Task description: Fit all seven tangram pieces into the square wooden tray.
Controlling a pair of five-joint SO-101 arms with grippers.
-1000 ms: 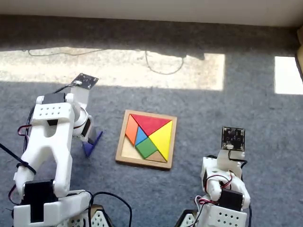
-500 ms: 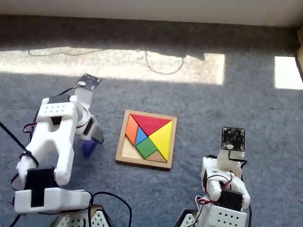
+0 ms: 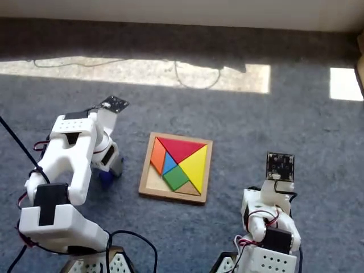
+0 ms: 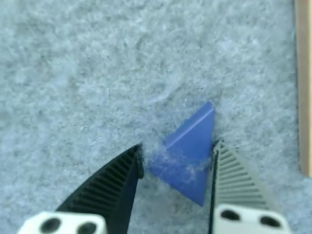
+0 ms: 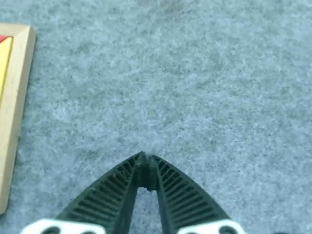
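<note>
You're working on grey-blue carpet (image 3: 273,131), with sun across its far side. The tray (image 3: 170,197) sits between the arms, partly filled, with bare wood at its near left corner. The blue triangle (image 4: 187,156) lies flat on the carpet just left of the tray, directly under your left gripper (image 4: 178,145), the nearer arm. Its long edge runs alongside the pale finger and the opposite corner points at the black one. The jaws stand part-open around it, tips at its sides, and it is not lifted. Your right gripper (image 5: 146,156) is closed and empty, over carpet on the tray's other side.
</note>
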